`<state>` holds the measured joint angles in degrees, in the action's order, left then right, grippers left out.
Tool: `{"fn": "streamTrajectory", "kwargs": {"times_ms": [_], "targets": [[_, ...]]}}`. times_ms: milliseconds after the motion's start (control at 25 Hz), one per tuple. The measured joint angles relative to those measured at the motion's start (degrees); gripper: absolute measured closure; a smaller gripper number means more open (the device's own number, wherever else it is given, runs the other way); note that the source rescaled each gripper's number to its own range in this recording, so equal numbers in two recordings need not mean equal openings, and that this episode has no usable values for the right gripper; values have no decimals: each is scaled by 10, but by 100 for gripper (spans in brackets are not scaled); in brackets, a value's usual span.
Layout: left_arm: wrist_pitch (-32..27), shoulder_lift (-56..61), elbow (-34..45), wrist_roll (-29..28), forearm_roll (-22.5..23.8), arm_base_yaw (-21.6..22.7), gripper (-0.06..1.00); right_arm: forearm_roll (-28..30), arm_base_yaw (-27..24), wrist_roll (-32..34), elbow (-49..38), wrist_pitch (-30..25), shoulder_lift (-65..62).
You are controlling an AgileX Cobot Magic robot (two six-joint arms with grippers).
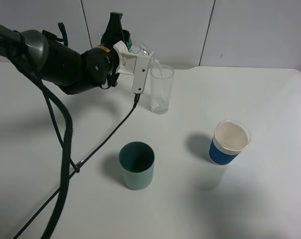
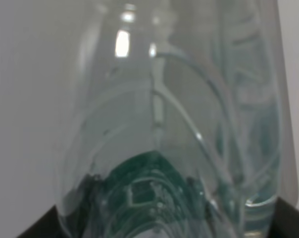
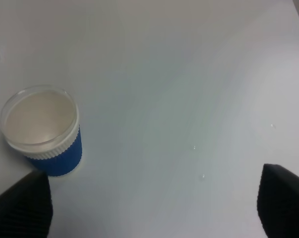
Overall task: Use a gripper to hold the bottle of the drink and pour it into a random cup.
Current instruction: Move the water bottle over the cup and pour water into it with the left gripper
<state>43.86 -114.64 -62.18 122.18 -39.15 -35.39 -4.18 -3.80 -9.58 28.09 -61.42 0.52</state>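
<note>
We are pinching small clear plastic bottle [image 2: 164,124] in left claw [image 1: 129,46], tipping over tall clear glass [image 1: 161,92]; right claw [image 3: 152,201] spread.

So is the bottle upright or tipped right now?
Tipped: the bottle lies nearly sideways in the left gripper, its mouth at the rim of the tall glass. Liquid is flowing.
</note>
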Motion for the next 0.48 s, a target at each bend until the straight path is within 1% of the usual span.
{"fn": "streamTrajectory", "kwargs": {"times_ms": [480], "targets": [[2, 0, 0, 0, 0, 0, 91, 0, 0, 0, 0, 0, 0]]}}
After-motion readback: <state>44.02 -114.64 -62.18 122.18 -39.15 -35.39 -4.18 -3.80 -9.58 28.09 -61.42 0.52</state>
